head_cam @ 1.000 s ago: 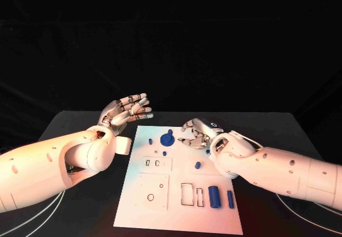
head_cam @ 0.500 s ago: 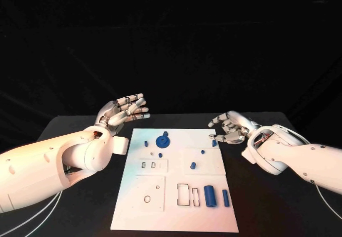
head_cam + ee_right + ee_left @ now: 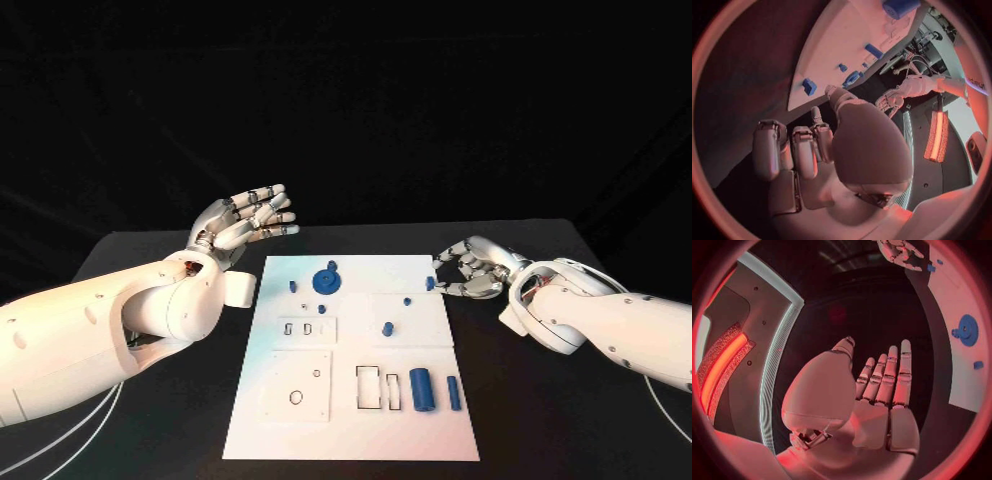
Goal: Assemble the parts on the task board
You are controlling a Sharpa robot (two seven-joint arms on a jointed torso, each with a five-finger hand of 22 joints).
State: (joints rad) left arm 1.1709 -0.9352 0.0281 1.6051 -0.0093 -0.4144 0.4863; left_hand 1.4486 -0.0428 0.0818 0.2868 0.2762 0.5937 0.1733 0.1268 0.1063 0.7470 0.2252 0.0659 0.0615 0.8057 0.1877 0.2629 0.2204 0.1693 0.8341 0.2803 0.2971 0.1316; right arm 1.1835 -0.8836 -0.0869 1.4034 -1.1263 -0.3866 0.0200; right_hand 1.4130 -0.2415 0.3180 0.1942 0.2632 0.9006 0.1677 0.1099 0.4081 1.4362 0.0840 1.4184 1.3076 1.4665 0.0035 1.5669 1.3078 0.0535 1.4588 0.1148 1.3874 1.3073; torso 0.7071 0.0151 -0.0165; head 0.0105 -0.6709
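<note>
The left hand (image 3: 248, 220) is up in the air, past the far left corner of the task board (image 3: 355, 420). Its fingers (image 3: 891, 375) are straight and a little apart, and there is nothing in it. It does not touch the board.

The task board lies flat in the middle of the black table (image 3: 562, 420). Near its far edge sits a round blue disc (image 3: 326, 282) with a small blue knob just behind it. A tiny blue part (image 3: 293, 286) sits just left of the disc. Nearer the middle lies another small blue part (image 3: 387, 328). At the near right of the board lies a thick blue cylinder (image 3: 421, 389), and just to its right lies a thin blue bar (image 3: 453, 393). Left of the cylinder are two open slots (image 3: 381, 387) in the board. One more small blue part (image 3: 430, 284) stands at the far right edge of the board.

The right hand (image 3: 473, 268) is just off that far right edge, close to the small part there. Its fingers (image 3: 792, 150) are curled in toward the palm. Nothing shows between them.
</note>
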